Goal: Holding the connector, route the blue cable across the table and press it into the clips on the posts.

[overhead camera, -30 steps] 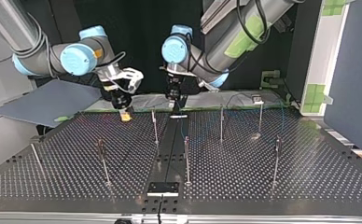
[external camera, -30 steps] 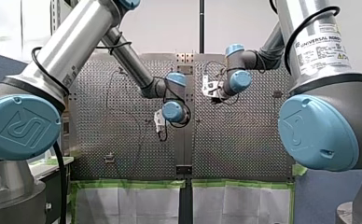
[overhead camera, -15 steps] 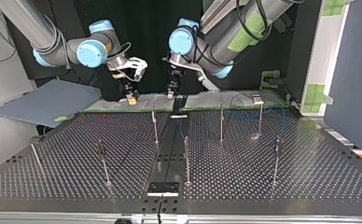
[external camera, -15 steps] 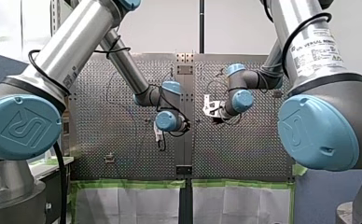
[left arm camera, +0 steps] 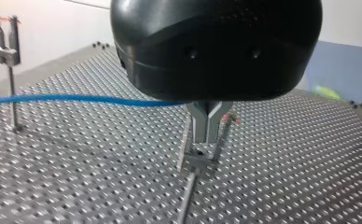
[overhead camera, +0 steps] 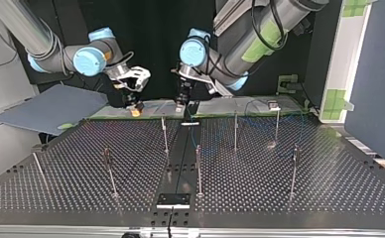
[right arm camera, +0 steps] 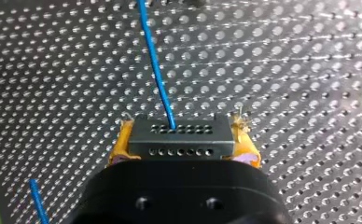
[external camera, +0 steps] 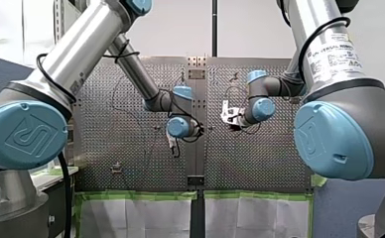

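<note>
My right gripper (right arm camera: 183, 145) pinches the connector (right arm camera: 179, 135) to lead the blue cable (right arm camera: 156, 70); my left gripper (left arm camera: 210, 137), fingers together, hovers over a clip (left arm camera: 198, 161)

Behind the tool (left arm camera: 206, 139) — the blue cable (left arm camera: 76, 99) vanishes.

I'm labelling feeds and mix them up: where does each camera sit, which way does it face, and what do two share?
Front: behind and above, facing the table; left arm, right arm at its sides.
Top: across the table, facing the arms; right gripper at left, left gripper at right.
Left wrist: looks along its metal fingers at a post.
Right wrist: looks over its pads at the connector.
Both wrist views show the cable.
</note>
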Robot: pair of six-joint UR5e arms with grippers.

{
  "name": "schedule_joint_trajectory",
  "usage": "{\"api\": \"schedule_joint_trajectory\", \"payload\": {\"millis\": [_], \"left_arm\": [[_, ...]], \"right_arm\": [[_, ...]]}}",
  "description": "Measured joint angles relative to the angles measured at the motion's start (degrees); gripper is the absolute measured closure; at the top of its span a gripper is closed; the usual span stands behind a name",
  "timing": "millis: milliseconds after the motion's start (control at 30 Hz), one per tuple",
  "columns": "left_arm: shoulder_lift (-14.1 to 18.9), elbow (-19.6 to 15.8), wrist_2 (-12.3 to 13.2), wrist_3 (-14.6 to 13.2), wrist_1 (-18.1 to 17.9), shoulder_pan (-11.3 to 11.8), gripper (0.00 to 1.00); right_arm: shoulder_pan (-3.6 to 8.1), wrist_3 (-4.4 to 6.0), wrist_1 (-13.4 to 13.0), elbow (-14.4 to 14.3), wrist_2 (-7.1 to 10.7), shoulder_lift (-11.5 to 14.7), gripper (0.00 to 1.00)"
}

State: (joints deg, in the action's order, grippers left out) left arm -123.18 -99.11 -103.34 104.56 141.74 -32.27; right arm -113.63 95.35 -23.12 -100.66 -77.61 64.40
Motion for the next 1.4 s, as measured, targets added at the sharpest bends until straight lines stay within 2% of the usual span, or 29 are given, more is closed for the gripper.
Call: {"api": "schedule_joint_trajectory", "payload": {"millis": [133,367,700,933,1200,1400], "left_arm": [[-2.01,1.14,0.03,-0.09,1.07,0.11,1.00],[-4.87,3.72,0.03,-0.30,2.26,0.77,1.00],[-5.32,8.44,0.05,-0.50,2.72,1.80,1.00],[-5.62,11.31,0.92,-0.53,3.26,2.49,1.00],[-9.25,14.80,1.92,-1.84,6.32,3.15,1.00],[-10.28,16.67,1.81,-2.19,7.63,4.18,1.00]], "right_arm": [[0.89,0.50,-0.82,0.13,1.44,-0.30,1.00],[2.16,0.51,-1.50,0.91,2.58,-2.54,1.00],[3.51,0.64,-1.84,2.80,4.66,-3.73,1.00],[4.30,0.64,-1.83,3.59,5.06,-3.94,1.00],[5.75,0.64,-1.85,4.41,5.18,-4.19,1.00],[6.70,0.65,-1.85,5.43,5.57,-5.38,1.00]]}}
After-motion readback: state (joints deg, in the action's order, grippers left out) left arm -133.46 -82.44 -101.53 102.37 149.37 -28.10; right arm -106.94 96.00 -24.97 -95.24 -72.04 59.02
